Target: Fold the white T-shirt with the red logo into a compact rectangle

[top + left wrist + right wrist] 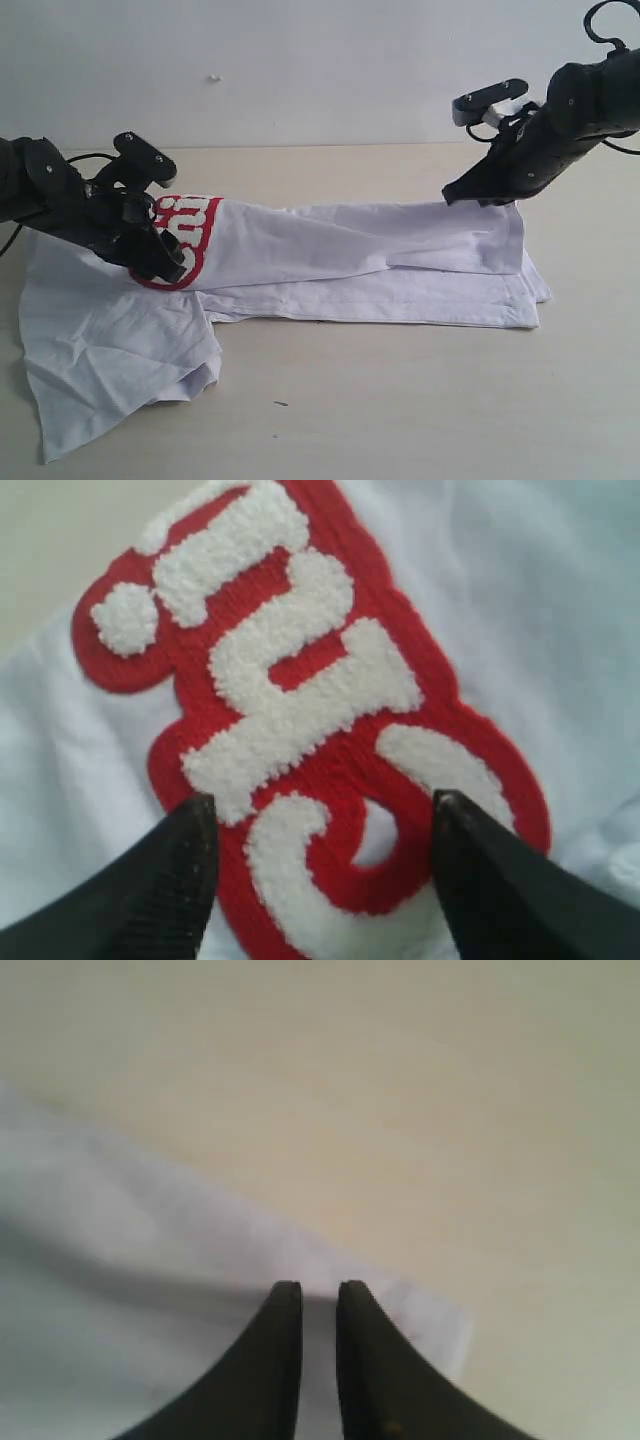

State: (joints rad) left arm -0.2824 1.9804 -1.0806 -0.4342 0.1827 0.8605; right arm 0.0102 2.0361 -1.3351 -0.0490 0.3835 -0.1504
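The white T-shirt (pixel 350 250) lies partly folded on the table, one long layer turned over lengthwise. Its red logo (pixel 190 235) with fuzzy white letters shows at the left end. My left gripper (pixel 165 265) is low over that end. In the left wrist view its jaws (pixel 325 802) stand wide apart just above the red logo (pixel 300 710), with the patch lying flat between them. My right gripper (pixel 452 195) hovers at the upper edge of the folded layer on the right. Its fingers (pixel 319 1288) show a narrow gap over the shirt's white edge (pixel 100 1260), with no cloth pinched between them.
The beige table (pixel 400 400) runs out in front of and to the right of the shirt. A loose sleeve and side panel (pixel 110 360) spread toward the front left. A pale wall (pixel 300 60) stands behind the table.
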